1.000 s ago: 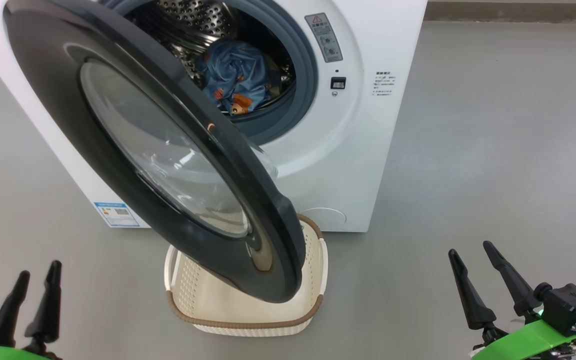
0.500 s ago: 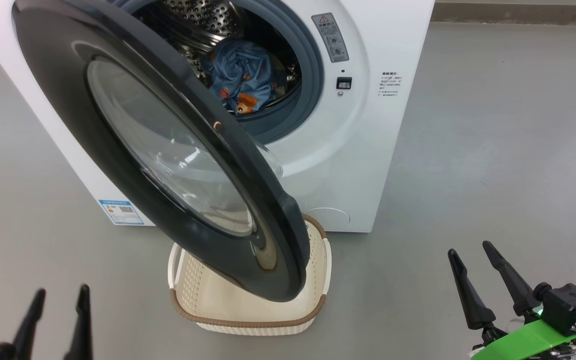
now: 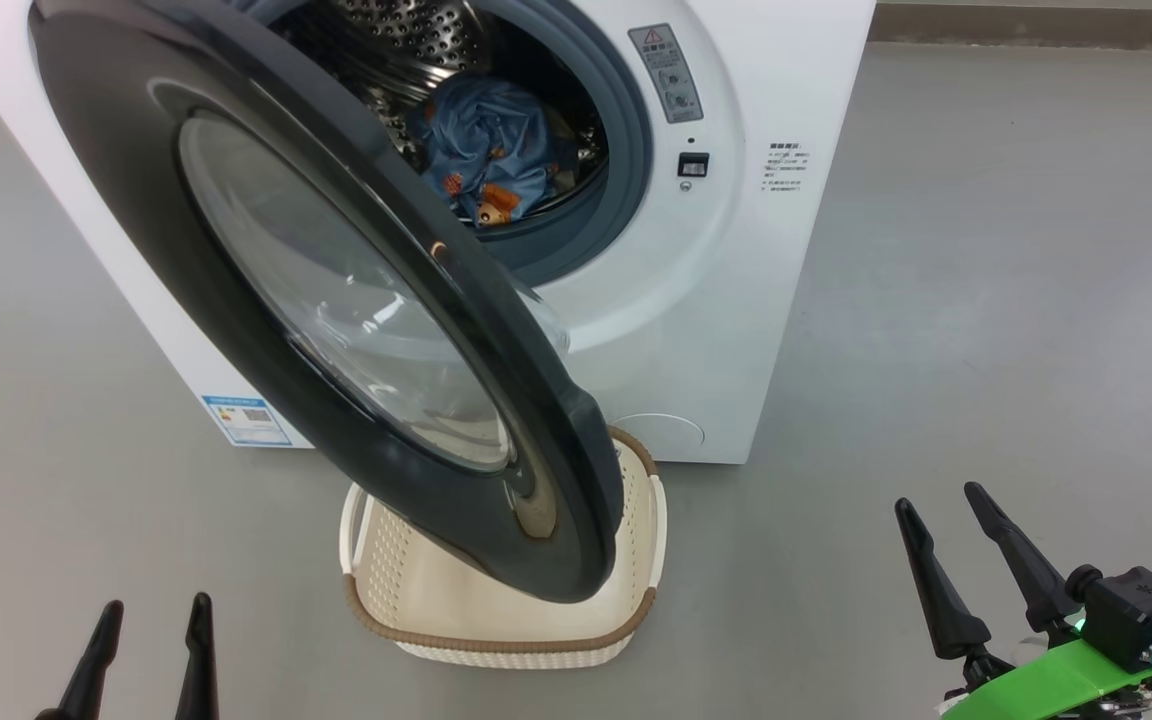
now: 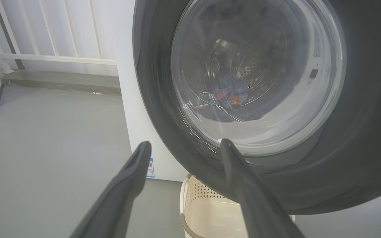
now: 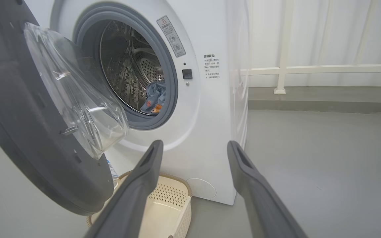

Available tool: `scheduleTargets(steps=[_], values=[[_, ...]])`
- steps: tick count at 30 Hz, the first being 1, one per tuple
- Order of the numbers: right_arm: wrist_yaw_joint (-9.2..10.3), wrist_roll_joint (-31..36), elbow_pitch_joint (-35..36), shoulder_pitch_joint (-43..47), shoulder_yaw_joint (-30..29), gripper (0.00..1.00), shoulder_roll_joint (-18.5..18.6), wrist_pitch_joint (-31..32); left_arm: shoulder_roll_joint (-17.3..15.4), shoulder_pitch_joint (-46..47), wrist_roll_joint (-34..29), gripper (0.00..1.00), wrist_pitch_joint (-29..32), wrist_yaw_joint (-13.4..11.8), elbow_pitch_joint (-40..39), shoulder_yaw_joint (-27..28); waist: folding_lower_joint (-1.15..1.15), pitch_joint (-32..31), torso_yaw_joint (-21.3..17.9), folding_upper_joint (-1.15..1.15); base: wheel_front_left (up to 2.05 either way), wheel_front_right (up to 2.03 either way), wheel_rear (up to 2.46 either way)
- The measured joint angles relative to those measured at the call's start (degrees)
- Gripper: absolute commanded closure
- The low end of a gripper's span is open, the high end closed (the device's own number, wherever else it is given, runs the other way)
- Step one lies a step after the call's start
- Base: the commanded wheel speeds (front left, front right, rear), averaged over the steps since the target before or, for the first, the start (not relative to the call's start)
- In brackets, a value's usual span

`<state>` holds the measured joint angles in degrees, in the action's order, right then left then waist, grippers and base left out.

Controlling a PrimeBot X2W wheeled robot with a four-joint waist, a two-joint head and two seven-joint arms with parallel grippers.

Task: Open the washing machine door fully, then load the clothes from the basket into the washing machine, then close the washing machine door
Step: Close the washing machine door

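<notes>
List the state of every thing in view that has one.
clothes: bunched inside the drum.
basket: on the floor, visible part empty.
washing machine door: open, swung out over the basket.
washing machine: drum exposed, loaded.
left tool: open, holding nothing.
right tool: open, holding nothing.

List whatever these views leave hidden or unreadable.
- Basket floor: head view, the door covers most of it; leftovers cannot be ruled out.
- Clothes: left wrist view, blurred through the door glass.
- Sticker print: head view, too small.
- Left pincer base: head view, cut by bottom edge.
</notes>
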<state>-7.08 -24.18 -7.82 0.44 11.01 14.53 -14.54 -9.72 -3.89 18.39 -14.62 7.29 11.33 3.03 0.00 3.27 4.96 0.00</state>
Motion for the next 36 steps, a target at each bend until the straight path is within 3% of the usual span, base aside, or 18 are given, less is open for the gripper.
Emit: scheduleTargets(steps=[14, 15, 16, 18, 20, 22, 29, 36], values=[[0.00, -0.04, -1.02, -1.42, 1.79, 0.00, -0.03, 0.00, 1.80, 0.01, -0.81, 0.00, 0.00, 0.00, -0.13, -0.27, 0.00, 0.13, 2.86, 0.00, 0.00, 0.00, 0.00], [0.00, -0.04, -1.19, -1.77, 1.85, 0.13, -0.04, 0.00, 1.80, 0.01, -0.81, 0.00, 0.00, 0.00, -0.14, -0.37, 0.00, 0.14, 3.19, 0.00, 0.00, 0.00, 0.00], [0.00, -0.05, -1.52, -2.26, 1.90, 0.49, -0.09, 0.00, 1.82, 0.01, -0.81, 0.00, 0.00, 0.00, -0.14, -0.45, 0.00, 0.16, 3.53, 0.00, 0.00, 0.00, 0.00], [0.00, -0.08, -2.11, -3.11, 2.16, 0.60, -0.15, 0.00, 1.98, 0.02, -0.81, 0.00, 0.00, 0.00, -0.14, -0.62, 0.00, 0.20, 4.27, 0.00, 0.00, 0.00, 0.00], [0.01, -0.27, -2.90, -4.04, 2.75, 0.85, -0.37, 0.00, 2.20, 0.02, -0.81, 0.00, 0.00, 0.00, -0.13, -0.85, 0.00, 0.23, 5.07, 0.00, 0.00, 0.00, 0.00], [0.00, -0.57, -3.78, -4.97, 3.52, 1.00, -0.69, 0.00, 2.32, 0.04, -0.81, 0.00, 0.00, 0.00, -0.12, -1.12, 0.00, 0.22, 5.93, 0.00, 0.00, 0.00, 0.00], [0.00, -0.85, -4.75, -8.95, 6.03, 1.00, -1.75, 0.00, 3.31, 0.07, -0.81, 0.00, 0.00, 0.00, -0.08, -1.80, 0.00, -0.09, 8.79, 0.00, 0.00, 0.00, 0.00], [0.00, -0.98, -0.08, -12.88, 7.31, 1.00, -1.97, 0.00, 3.43, 0.02, -0.81, 0.00, 0.00, 0.00, -0.08, -1.99, 0.00, -1.06, 9.89, 0.00, 0.00, 0.00, 0.00]])
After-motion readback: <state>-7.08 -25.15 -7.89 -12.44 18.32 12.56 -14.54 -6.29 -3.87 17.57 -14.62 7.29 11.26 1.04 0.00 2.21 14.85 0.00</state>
